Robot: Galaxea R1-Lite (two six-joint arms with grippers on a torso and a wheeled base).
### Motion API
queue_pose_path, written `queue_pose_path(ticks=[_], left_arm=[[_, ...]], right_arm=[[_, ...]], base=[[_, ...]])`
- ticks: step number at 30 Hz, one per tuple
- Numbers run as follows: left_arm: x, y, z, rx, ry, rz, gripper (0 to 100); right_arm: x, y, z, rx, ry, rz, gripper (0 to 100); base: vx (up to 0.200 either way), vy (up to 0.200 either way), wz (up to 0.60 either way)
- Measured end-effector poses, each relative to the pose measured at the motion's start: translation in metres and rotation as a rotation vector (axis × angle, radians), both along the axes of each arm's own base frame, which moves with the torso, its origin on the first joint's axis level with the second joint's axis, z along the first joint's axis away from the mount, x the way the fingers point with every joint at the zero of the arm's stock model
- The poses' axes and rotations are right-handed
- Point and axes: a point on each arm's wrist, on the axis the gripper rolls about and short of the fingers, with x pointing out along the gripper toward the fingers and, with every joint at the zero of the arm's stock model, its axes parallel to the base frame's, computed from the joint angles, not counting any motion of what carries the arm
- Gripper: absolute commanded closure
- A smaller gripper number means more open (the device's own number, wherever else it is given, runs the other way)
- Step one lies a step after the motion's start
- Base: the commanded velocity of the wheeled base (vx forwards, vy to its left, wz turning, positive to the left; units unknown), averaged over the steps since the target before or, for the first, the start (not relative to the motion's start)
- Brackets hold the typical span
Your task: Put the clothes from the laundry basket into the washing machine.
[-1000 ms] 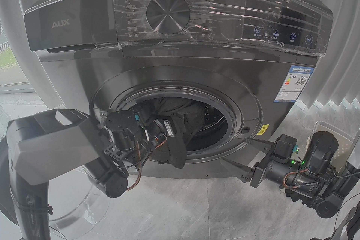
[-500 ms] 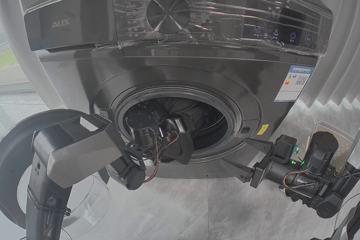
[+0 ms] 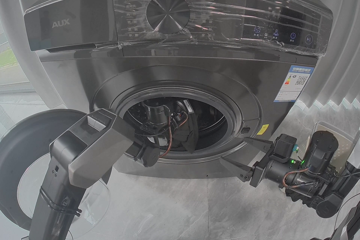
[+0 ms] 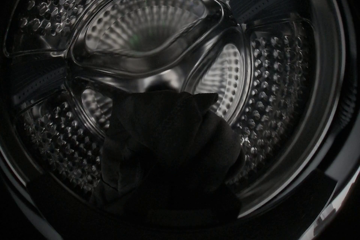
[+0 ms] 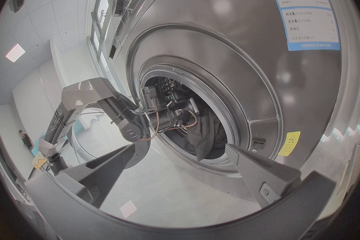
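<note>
The dark grey washing machine (image 3: 180, 60) stands in front of me with its round drum opening (image 3: 213, 120) uncovered. My left gripper (image 3: 189, 117) is inside the opening, shut on a dark garment (image 3: 189, 135) that hangs from it just within the rim. In the left wrist view the same dark garment (image 4: 168, 147) bunches up before the perforated steel drum (image 4: 150, 27) and hides the fingers. My right gripper (image 3: 234, 150) is open and holds nothing, low and right of the opening, its fingers (image 5: 258, 169) pointing at the machine's front. From the right wrist the garment (image 5: 204, 132) droops inside the door ring.
The round machine door (image 3: 22, 162) is swung wide to the left, close to my left arm. A pale plastic container (image 3: 339, 150) sits on the floor at the right behind my right arm. Grey tiled floor (image 3: 180, 207) lies before the machine.
My left arm has lowered and pushed deeper into the drum opening, carrying the dark garment with it. The cloth no longer drapes over the lower rim. The right arm has stayed put.
</note>
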Motion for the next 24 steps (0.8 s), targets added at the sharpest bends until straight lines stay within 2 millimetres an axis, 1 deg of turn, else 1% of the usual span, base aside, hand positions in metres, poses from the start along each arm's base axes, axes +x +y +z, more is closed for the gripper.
queue_pose_path(ticks=[3, 6, 11, 21, 22, 24], left_arm=[[0.015, -0.005, 0.006, -0.017, -0.013, 0.019, 100], [0.025, -0.007, 0.007, -0.019, -0.004, 0.034, 100], [0.039, -0.002, 0.003, -0.025, -0.005, 0.064, 100], [0.051, 0.013, 0.002, -0.031, -0.018, 0.104, 100], [0.051, 0.014, 0.002, -0.031, -0.018, 0.106, 0], [0.051, 0.014, 0.001, -0.03, -0.015, 0.109, 0]], right_arm=[[0.0, 0.0, 0.0, 0.001, -0.001, -0.001, 0], [0.001, 0.0, 0.0, 0.001, -0.002, -0.001, 0], [0.001, 0.0, 0.001, 0.002, -0.003, -0.001, 0], [0.001, 0.0, 0.001, 0.002, -0.003, 0.0, 0], [0.001, 0.0, 0.001, 0.003, -0.003, 0.0, 0], [0.001, 0.0, 0.001, 0.003, -0.003, 0.0, 0]], base=[[0.0, 0.0, 0.0], [0.0, 0.0, 0.0], [0.0, 0.0, 0.0], [0.0, 0.0, 0.0], [0.0, 0.0, 0.0], [0.0, 0.0, 0.0]])
